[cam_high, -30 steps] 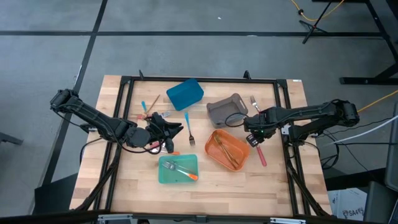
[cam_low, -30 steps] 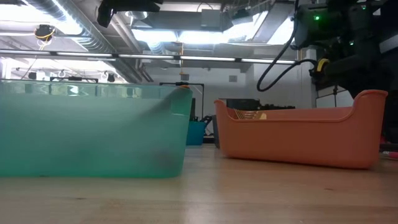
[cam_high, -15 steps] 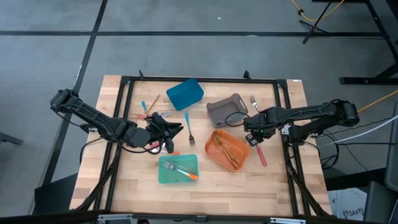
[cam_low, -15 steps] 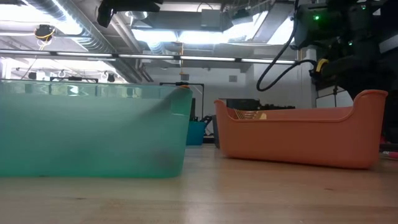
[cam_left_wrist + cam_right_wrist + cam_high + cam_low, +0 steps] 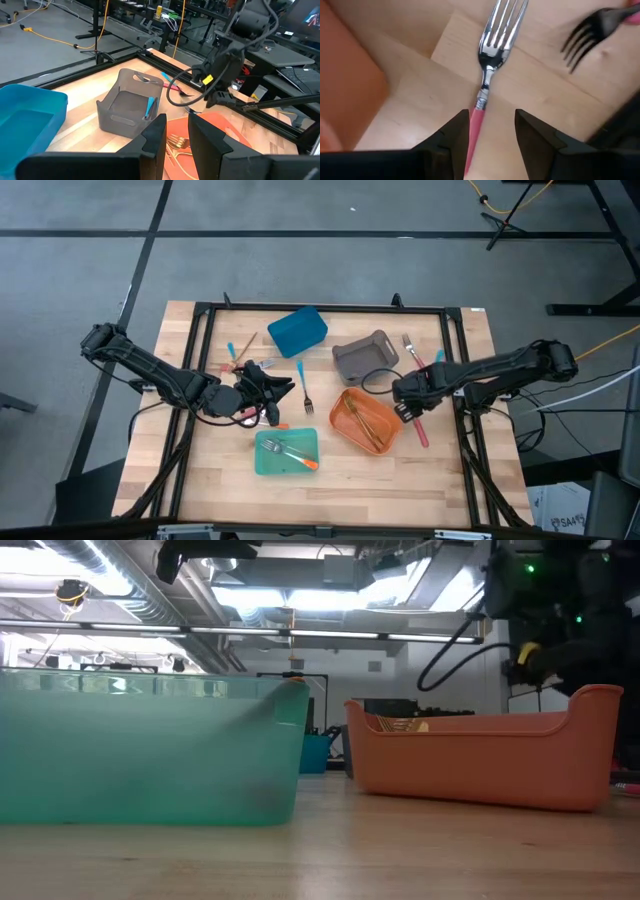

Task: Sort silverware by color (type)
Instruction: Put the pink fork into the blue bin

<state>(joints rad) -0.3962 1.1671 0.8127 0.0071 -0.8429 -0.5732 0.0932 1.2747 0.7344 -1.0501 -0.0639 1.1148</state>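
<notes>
Right gripper (image 5: 408,406) sits low at the right rim of the orange bin (image 5: 345,432), fingers (image 5: 451,141) parted, straddling the handle of a pink-handled fork (image 5: 487,65) on the table; whether the pads touch the handle cannot be told. A second pink-handled fork (image 5: 409,347) lies farther back, right of the grey bin (image 5: 361,362), a blue-handled fork's dark tines also showing at the edge of the right wrist view. Left gripper (image 5: 284,388) hovers high above mid-table left of a blue-handled fork (image 5: 304,385), fingers a little apart, nothing seen between them. Bins counted: four, being blue (image 5: 297,331), grey, orange, teal (image 5: 286,454). Gold utensils (image 5: 365,423) lie in the orange bin, count unclear; one orange-handled fork (image 5: 291,453) in the teal; one blue-handled piece (image 5: 150,107) in the grey. A few more pieces (image 5: 236,355) lie far left
</notes>
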